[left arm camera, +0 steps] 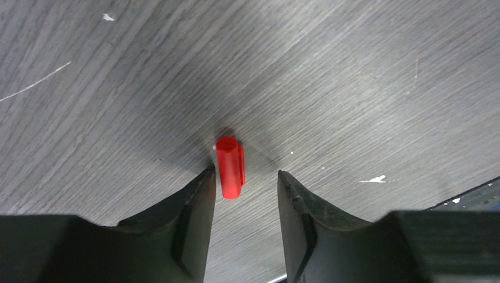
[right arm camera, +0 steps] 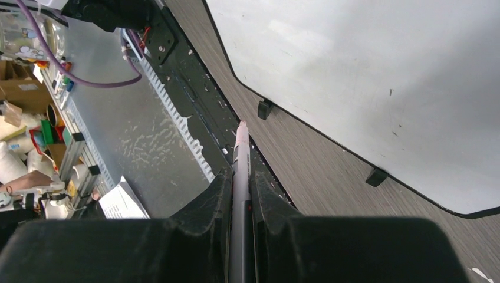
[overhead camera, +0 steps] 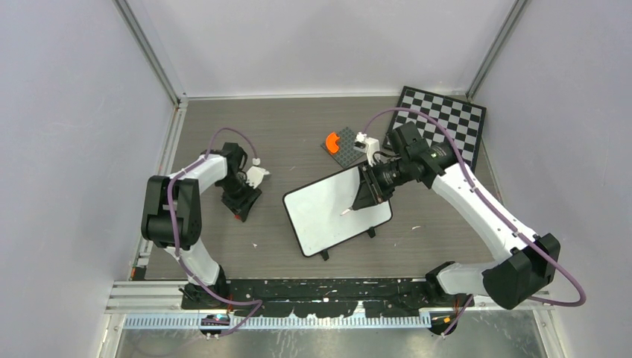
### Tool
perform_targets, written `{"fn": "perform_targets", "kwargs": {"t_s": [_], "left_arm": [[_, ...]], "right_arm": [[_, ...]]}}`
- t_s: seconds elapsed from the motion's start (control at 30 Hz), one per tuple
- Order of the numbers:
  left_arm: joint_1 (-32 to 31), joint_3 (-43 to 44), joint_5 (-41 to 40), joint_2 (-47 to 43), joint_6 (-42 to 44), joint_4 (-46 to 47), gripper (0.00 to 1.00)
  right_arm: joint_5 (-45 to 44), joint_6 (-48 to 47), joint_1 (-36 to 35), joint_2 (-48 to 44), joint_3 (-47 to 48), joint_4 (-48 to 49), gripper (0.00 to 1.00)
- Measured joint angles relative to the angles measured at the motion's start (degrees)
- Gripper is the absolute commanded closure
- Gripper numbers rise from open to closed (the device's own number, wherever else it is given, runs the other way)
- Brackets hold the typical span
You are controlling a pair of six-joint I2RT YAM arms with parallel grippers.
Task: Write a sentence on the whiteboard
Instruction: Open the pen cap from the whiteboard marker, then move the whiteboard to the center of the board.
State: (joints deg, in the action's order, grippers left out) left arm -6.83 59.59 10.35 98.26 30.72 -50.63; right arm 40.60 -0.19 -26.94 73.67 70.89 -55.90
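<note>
Right gripper point(right arm camera: 240, 177) pinching marker point(right arm camera: 240, 141), whiteboard point(right arm camera: 365, 76) well below.

Top cam looks down over the whole table point(overhead camera: 298, 127). The left wrist cam sits close above it, and the higher right one shares the whiteboard point(right arm camera: 383, 88) with top.

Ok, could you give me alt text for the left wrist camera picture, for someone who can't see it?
A small red marker cap rests on the grey wood-grain table, between the two black fingers of the left tool, which stands open around it. The cap sits close to the finger on the picture's left.
</note>
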Motion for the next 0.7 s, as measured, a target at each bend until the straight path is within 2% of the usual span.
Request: {"fn": "perform_targets", "kwargs": {"t_s": [0.37,0.7], "left_arm": [[0.0,2.4,6.9,-2.4,0.1,-6.5,0.25],[0.1,8.7,15.4,-14.1,-2.7,-10.5,0.12]], "right_arm": [[-1.2,-2.7,-0.6,1.1,4.2,-3.1,1.0],[-5.5,-2.0,-2.9,1.0,4.9,-1.8,1.0]]}}
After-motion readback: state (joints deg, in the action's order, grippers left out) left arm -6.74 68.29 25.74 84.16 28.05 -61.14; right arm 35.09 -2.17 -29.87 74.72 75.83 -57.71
